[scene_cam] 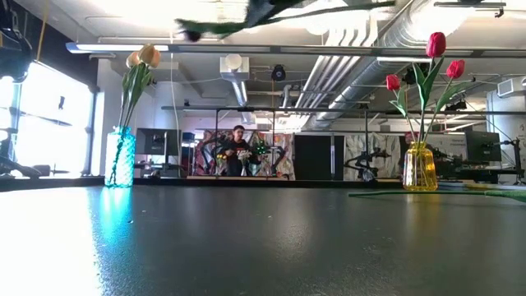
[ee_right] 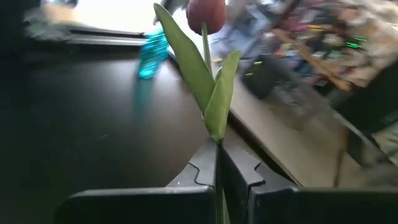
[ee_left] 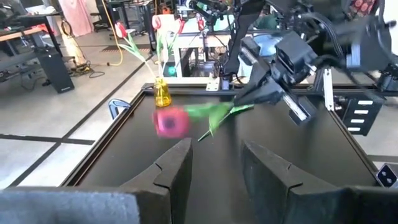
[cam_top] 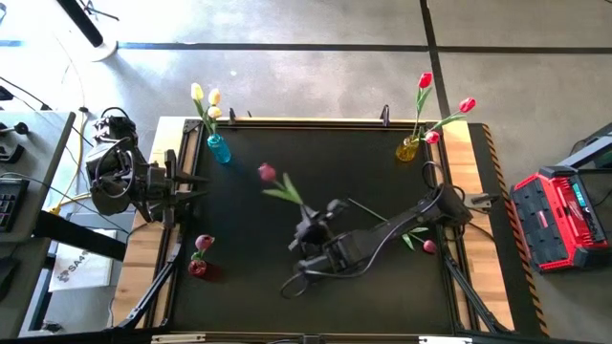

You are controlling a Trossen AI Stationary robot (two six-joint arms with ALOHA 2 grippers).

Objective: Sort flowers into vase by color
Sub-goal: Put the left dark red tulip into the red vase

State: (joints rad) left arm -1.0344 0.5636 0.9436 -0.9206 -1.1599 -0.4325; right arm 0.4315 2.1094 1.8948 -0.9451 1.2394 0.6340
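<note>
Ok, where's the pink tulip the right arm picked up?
The pink tulip is held up off the table mat in the right hand, near the middle of the high view. It sits between the blue vase and the yellow vase.

Counts from the high view:
- 3 vases: blue vase (cam_top: 219,149), yellow vase (cam_top: 408,150), red vase (cam_top: 198,268).
- 3 cream-yellow tulips (cam_top: 212,97) in the blue one.
- 3 red tulips (cam_top: 426,81) in the yellow one.
- 3 pink tulips: 1 in the red vase (cam_top: 204,243), 1 in the air (cam_top: 267,173), 1 lying on the mat (cam_top: 428,247).
- 2 arms.
- 1 red case (cam_top: 561,218) on the floor.
</note>
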